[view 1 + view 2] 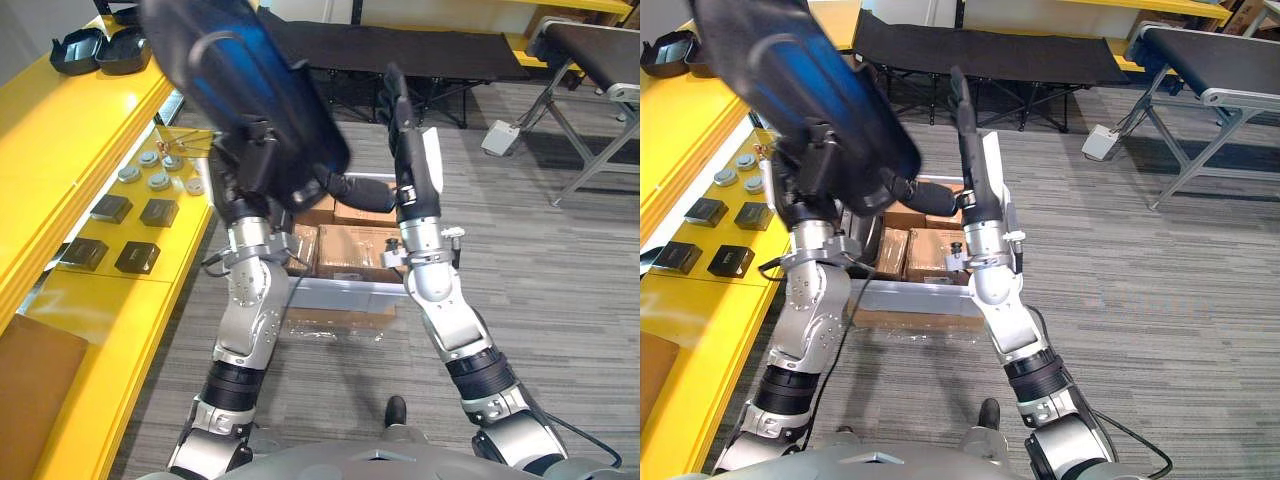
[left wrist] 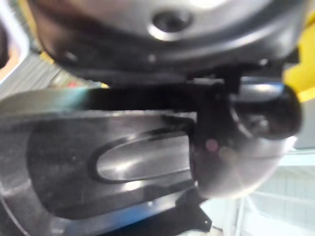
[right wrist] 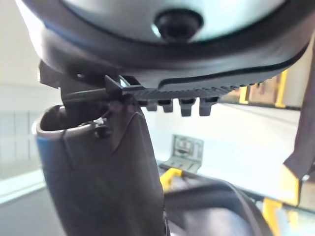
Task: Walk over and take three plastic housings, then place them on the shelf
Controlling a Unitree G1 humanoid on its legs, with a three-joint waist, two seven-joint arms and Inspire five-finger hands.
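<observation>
Closest to my head camera is the dark plastic housing, raised high in front of the lens and blocking part of my view. My left hand grips it from below. In its wrist view the thumb bears on the shell's rim and the long oval recess lies right against the palm. I cannot tell whether this is one shell or several nested. My right hand stands upright just beside it, fingers straight and holding nothing. Whether it touches the housing's lower end I cannot say.

My main worry is the grip. The shell is broad and smooth, held at one end, so I judge that a quick swing towards the yellow shelf could lever it out of the thumb. It would then drop into the grey crate of cardboard boxes below my arms. With the housing in the way I could also misjudge the shelf edge and clip it, or sweep the small black boxes and silver discs off the lower level.

The shelf runs along my left, glossy yellow, in two levels. Two more housings sit at the far end of the upper level, which is bare nearer to me. The floor is grey striped carpet. A black folding cot stands at the back and a conveyor on the right.
</observation>
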